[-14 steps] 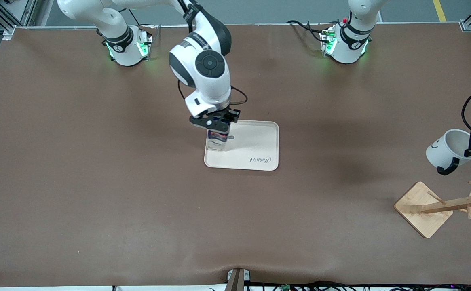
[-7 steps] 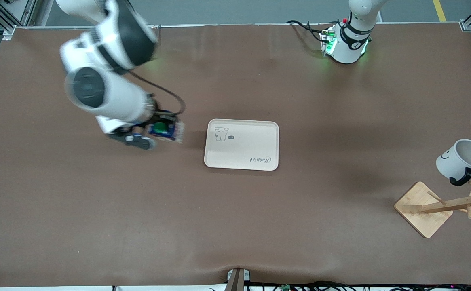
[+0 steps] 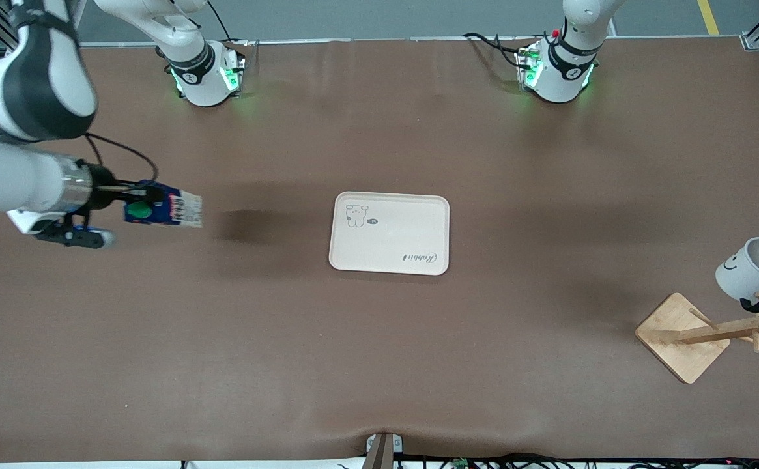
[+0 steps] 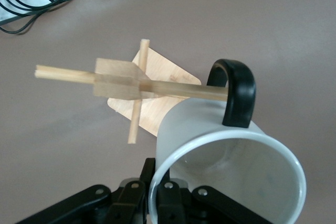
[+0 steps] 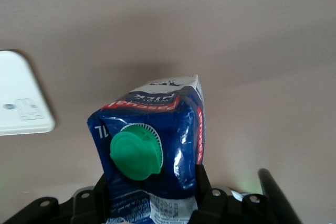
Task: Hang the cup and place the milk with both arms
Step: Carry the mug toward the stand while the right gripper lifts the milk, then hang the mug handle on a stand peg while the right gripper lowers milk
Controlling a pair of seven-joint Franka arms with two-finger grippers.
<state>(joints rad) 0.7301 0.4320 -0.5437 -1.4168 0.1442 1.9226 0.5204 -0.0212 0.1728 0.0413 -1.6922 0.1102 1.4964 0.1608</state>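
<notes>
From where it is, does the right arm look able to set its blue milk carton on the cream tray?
Probably yes: the right gripper holds the blue milk carton over bare table, and nothing stands between it and the cream tray.

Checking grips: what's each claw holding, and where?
Right claw: milk, gripped at its blue top. Left claw: cup, gripped at the rim.

Open tabletop (image 3: 223,339) around the flat tray (image 3: 412,234); wooden rack (image 3: 711,332) (pegs jutting) the only obstacle
</notes>
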